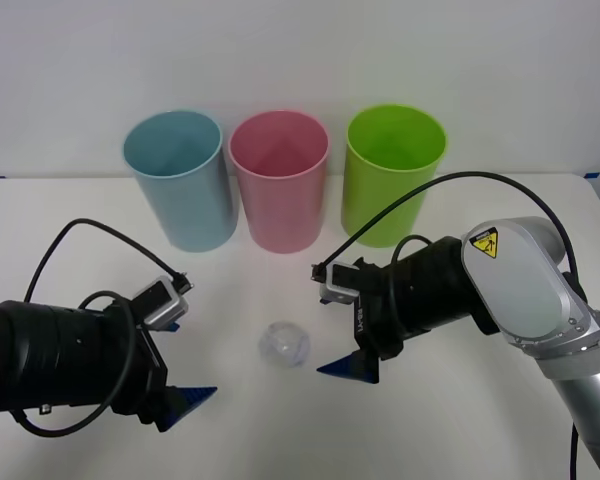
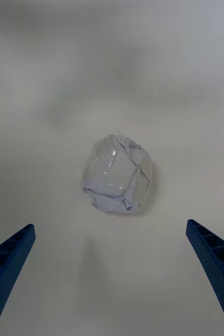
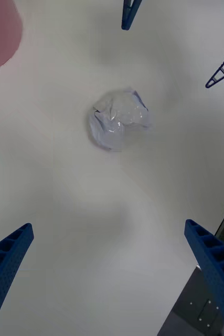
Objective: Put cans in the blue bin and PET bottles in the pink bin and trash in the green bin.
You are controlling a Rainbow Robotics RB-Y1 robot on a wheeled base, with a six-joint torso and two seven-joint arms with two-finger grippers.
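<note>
Lower left of the front view, the left end effector (image 1: 185, 403) waits, fingers apart. At centre the trash (image 1: 284, 345) lies on the tabletop (image 1: 80, 230), just beside the right end effector (image 1: 346, 368), spread wide. The light film could skid away if nudged off-centre. The green bin (image 1: 392, 172) stands upper right.

Both arms reach in low over the table (image 1: 60, 210). The left gripper (image 1: 185, 402) and right gripper (image 1: 348, 367) are spread wide, seemingly just above its surface.
</note>
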